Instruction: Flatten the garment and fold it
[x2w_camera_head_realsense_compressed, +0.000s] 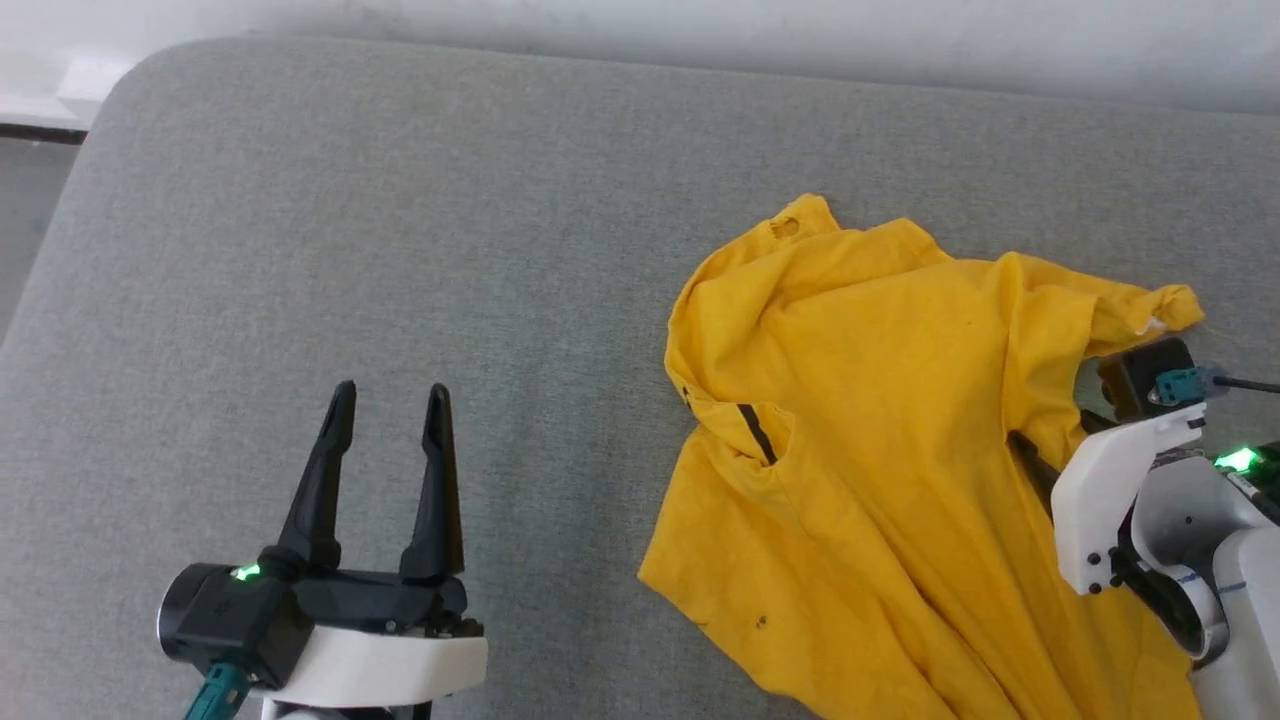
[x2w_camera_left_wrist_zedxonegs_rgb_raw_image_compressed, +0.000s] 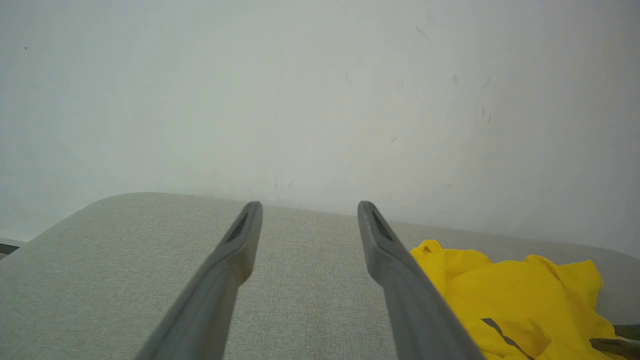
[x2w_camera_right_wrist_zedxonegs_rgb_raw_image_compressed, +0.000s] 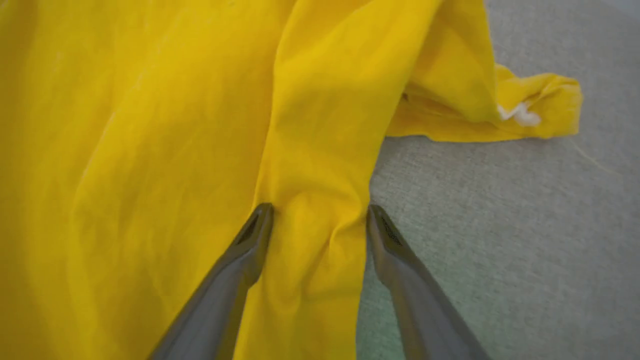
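The yellow T-shirt lies crumpled on the right of the grey cushion. The right gripper, fingers apart, straddles a raised fold near its edge. Closing here may pinch several layers and drag the shirt bunched. The left gripper, also spread, hangs well apart, anchoring nothing.

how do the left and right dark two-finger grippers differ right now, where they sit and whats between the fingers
The left gripper is over the bare grey fabric cushion, well apart from the crumpled yellow T-shirt; the right gripper is at the shirt's right edge. Nothing lies between the left gripper's fingers, while a raised fold of the shirt runs between the right gripper's fingers. Both are open at a similar spread, and neither is clamped on cloth.
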